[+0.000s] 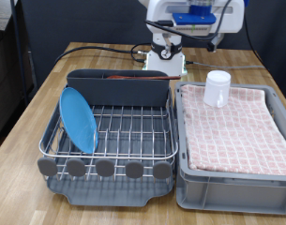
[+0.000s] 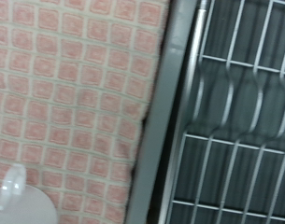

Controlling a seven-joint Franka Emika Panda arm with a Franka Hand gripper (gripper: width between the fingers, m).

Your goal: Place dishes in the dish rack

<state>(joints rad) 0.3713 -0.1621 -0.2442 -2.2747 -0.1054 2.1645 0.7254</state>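
Observation:
The dish rack stands at the exterior view's left. A light-blue plate stands on edge in its wire grid, near the left side. A reddish-brown wooden spoon lies in the tall grey back compartment. The white cup stands upside down on the pink checkered cloth in the grey bin; its closed base shows in the wrist view. My gripper hangs high at the exterior view's top, above the seam between bin and rack; its fingers show, spread wide open. The wrist view shows cloth, bin wall and rack wires, with nothing between the fingers.
The grey bin sits right beside the rack on a wooden table. The robot's white base with black cables stands behind the rack. A chair stands at the far left.

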